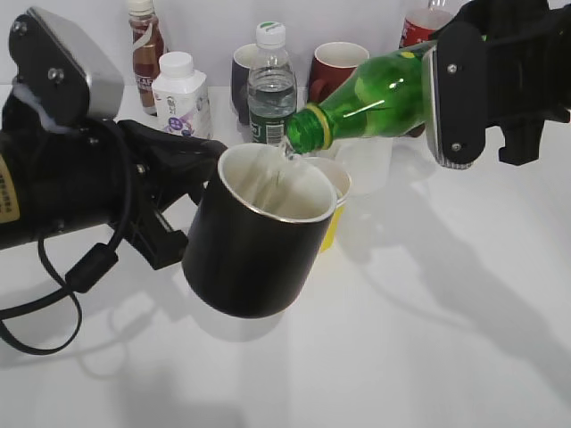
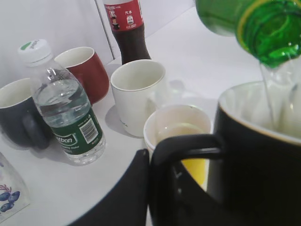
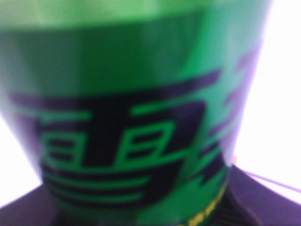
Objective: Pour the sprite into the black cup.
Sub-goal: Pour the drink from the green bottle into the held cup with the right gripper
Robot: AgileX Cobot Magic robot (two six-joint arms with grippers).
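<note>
My left gripper (image 1: 192, 192) is shut on the handle (image 2: 188, 146) of the black cup (image 1: 254, 250) and holds it tilted above the table; its jaws (image 2: 162, 188) show in the left wrist view. My right gripper (image 1: 446, 98) is shut on the sprite (image 1: 375, 94), a green bottle tipped with its open mouth (image 1: 299, 134) over the cup's rim. A clear stream (image 2: 269, 99) runs from the mouth (image 2: 275, 47) into the cup (image 2: 263, 155). The right wrist view is filled by the bottle's green and dark label (image 3: 127, 122).
Behind the cup stand a clear water bottle (image 1: 270, 85), a white milk bottle (image 1: 181, 94), a brown drink bottle (image 1: 145, 45), a dark mug (image 1: 243, 80), a dark red mug (image 1: 337, 67), a white mug (image 2: 136, 94), a yellow cup (image 2: 181, 127) and a cola bottle (image 2: 129, 28).
</note>
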